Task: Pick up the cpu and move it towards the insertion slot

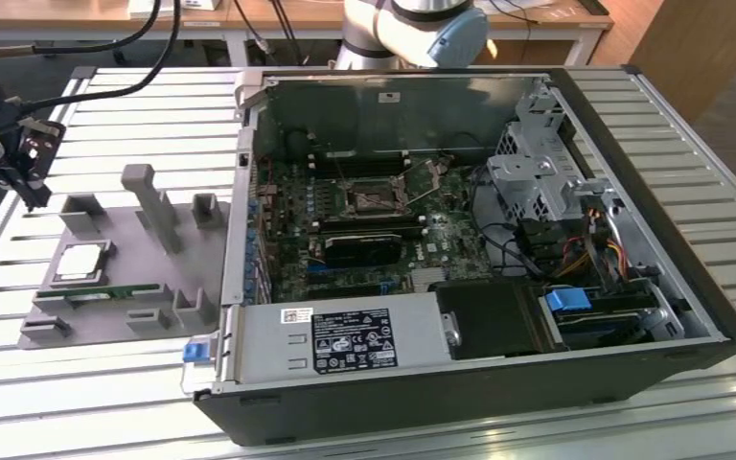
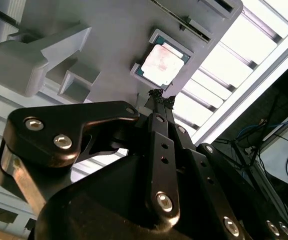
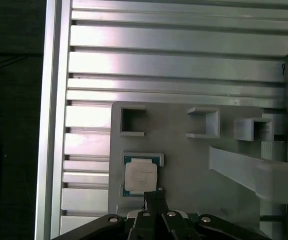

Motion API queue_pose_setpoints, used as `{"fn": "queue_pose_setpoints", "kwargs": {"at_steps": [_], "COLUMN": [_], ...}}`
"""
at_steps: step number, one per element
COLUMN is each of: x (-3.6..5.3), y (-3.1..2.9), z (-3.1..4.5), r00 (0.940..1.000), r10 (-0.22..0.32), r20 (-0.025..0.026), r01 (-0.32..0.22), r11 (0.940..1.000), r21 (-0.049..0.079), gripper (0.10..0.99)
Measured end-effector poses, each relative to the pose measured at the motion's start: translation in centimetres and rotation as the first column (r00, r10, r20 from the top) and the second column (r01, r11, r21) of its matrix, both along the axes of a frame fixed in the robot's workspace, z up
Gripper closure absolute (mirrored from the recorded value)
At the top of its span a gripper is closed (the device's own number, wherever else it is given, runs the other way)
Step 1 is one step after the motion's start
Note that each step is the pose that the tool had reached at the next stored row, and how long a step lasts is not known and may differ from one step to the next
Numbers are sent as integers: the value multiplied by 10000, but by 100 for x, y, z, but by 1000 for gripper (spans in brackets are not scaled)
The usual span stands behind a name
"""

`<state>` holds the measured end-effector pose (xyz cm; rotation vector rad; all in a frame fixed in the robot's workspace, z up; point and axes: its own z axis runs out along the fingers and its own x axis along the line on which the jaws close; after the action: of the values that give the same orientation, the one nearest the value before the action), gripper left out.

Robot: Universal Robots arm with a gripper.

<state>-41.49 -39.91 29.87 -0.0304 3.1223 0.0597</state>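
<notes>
The cpu (image 1: 80, 261) lies flat in its square seat on the grey plastic tray (image 1: 150, 259), silvery face up. It also shows in both wrist views (image 2: 161, 62) (image 3: 140, 176). My gripper (image 1: 34, 192) hangs above the tray's side towards the exterior view's left, a little way from the cpu and apart from it. In the wrist views its black fingertips (image 2: 159, 96) (image 3: 154, 196) are pressed together just beside the chip, holding nothing. The insertion slot (image 1: 371, 199) sits in the green board inside the open computer case, with a metal frame and a dark centre.
A narrow green memory stick (image 1: 110, 291) lies in the tray near the cpu. Upright grey posts (image 1: 150, 196) rise from the tray. The open case wall (image 1: 242, 192) stands between the tray and the board. The ribbed metal table (image 1: 150, 105) runs all around.
</notes>
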Motion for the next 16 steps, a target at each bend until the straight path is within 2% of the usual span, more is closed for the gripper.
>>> {"fn": "queue_pose_setpoints", "kwargs": {"at_steps": [5, 16], "x": [-13, -37], "y": [0, 0], "z": [-68, -269], "r00": [10000, 10000], "r10": [0, 0], "r20": [2, 9], "r01": [0, 0], "r11": [10000, 10000], "r21": [0, 0], "gripper": [984, 984]}}
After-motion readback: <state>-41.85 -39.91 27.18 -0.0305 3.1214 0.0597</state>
